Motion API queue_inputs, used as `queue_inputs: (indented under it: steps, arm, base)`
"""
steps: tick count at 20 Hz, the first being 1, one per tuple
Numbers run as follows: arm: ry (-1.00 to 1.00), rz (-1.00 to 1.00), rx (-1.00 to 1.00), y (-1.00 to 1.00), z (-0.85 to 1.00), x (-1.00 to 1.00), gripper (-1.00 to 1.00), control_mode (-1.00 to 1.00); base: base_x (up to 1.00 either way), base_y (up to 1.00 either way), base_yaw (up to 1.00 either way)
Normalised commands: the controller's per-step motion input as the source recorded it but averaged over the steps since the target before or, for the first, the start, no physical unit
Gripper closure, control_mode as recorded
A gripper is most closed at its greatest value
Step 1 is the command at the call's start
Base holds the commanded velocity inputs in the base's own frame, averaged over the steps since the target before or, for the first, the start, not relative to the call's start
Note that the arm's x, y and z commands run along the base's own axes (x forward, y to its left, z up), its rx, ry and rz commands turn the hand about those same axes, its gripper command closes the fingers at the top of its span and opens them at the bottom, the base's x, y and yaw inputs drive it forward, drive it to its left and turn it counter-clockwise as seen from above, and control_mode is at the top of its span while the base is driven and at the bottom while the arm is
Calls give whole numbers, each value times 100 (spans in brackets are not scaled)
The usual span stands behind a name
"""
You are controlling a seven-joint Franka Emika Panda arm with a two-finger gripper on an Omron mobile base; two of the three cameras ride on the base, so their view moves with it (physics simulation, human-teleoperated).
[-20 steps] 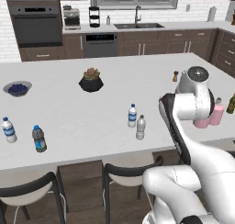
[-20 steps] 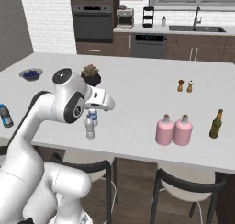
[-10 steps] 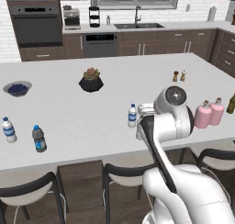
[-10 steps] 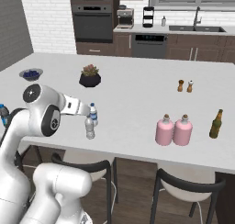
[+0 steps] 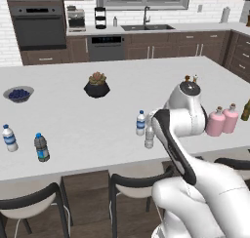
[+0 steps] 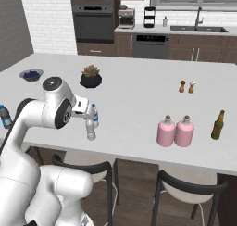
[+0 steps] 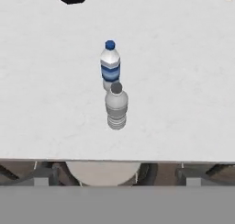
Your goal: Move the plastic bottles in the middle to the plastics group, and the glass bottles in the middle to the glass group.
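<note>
Two small water bottles stand together near the counter's front edge. One is clear with a blue label (image 5: 140, 123) (image 6: 94, 114) (image 7: 110, 64). The other is plain and greyish (image 5: 149, 137) (image 6: 90, 129) (image 7: 116, 107), just in front of it. My gripper (image 6: 87, 110) hovers open and empty right beside them, touching neither. At the far left stand a clear blue-label bottle (image 5: 9, 137) and a dark grey blue-capped bottle (image 5: 41, 147). At the right, two pink bottles (image 5: 215, 122) (image 5: 230, 118) (image 6: 165, 132) (image 6: 183, 131) stand side by side near a dark olive bottle (image 6: 217, 125).
A potted plant (image 5: 96, 85) and a bowl of blueberries (image 5: 18, 93) sit further back on the white counter (image 5: 97, 129). Salt and pepper shakers (image 6: 182, 86) (image 6: 191, 87) stand behind the pink bottles. Stools line the near edge.
My arm has swung left, away from the pink bottles, and now the hand is by the two water bottles in the middle. The gripper has stayed open. No bottle has moved.
</note>
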Motion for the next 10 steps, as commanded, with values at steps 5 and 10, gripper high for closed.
queue_inputs:
  steps: [5, 10]
  arm:
    - [47, 10, -3, 25, -3, 22, -100, -100]
    - [0, 0, -2, 9, -49, 15, -100, -100]
  base:
    - [0, 0, 0]
    - [0, 0, 0]
